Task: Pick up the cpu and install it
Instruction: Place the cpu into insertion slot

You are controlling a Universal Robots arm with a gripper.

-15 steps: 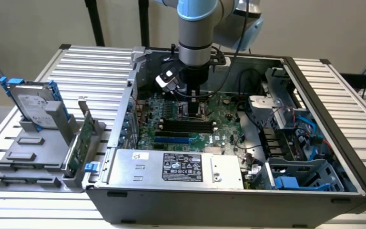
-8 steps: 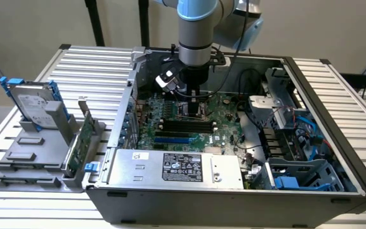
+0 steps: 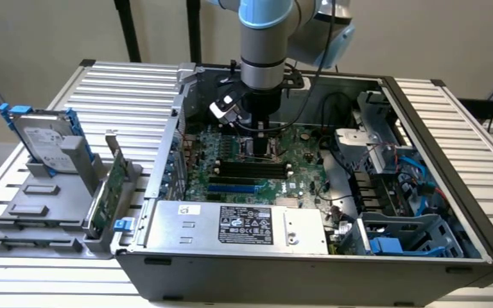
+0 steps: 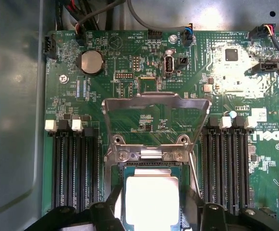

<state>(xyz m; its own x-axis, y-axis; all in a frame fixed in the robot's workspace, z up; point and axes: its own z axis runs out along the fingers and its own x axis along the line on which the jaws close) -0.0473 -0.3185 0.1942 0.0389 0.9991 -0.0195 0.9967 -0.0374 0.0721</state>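
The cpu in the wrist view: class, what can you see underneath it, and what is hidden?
The cpu is over the socket, beside the opened metal load plate. Only the socket's frame shows at the chip's edge; the contacts beneath are covered by the chip.

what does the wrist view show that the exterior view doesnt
Wrist view: the cpu at the socket, beside the opened socket frame, and a coin cell on the board.
Exterior view: the arm reaching down into the open case, the power supply along the case side nearest the camera, and a hard drive standing outside the case, to the exterior view's left.
Both: the green motherboard and its black memory slots.
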